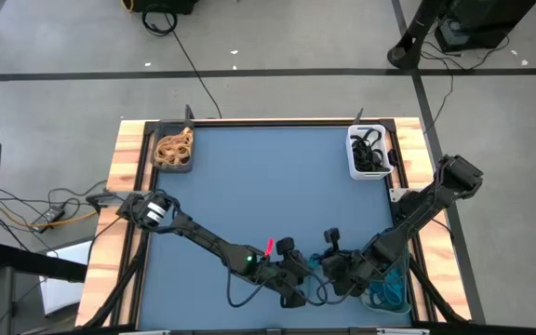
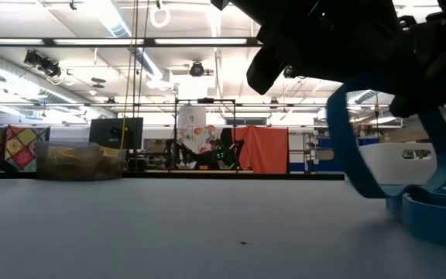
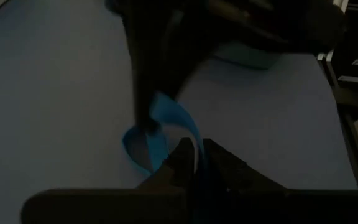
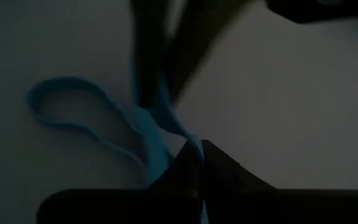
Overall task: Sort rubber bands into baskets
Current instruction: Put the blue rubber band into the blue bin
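Both grippers, left [image 1: 298, 272] and right [image 1: 331, 265], meet near the table's [image 1: 249, 186] front edge, each pinching one blue rubber band [image 3: 160, 127] stretched between them, beside the blue-filled basket [image 1: 389, 296].

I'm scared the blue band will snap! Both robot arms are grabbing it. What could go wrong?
1. Both the left end effector and the right end effector pinch the same blue rubber band. If they pull apart, it may stretch and flick away.
2. The arms are crowded together near the table's front edge, so they might bump.
3. The band could fall short of the basket holding blue bands.
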